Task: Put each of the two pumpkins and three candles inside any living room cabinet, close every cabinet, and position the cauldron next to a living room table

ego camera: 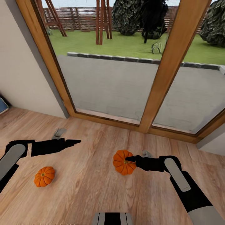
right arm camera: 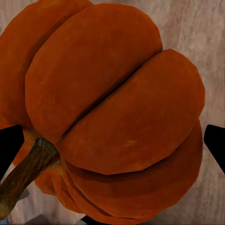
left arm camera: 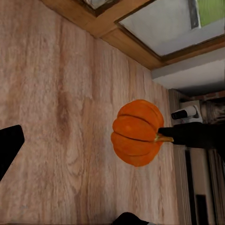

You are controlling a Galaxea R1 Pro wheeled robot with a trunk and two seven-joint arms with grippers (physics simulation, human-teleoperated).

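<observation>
One pumpkin (ego camera: 124,162) is sitting at the right gripper (ego camera: 130,159) tip, tipped so its stem (right arm camera: 23,176) is pointing back toward that gripper; the wrist view is showing dark fingertips (right arm camera: 10,145) flanking it on both sides, so the jaws look spread around it, though whether they are actually gripping cannot be told. The second pumpkin (ego camera: 44,176) is lying on the wooden floor (ego camera: 87,190) near the left arm, below the left gripper (ego camera: 73,142), which is hovering with nothing in it; its opening is unclear. The right arm is nearer its pumpkin.
</observation>
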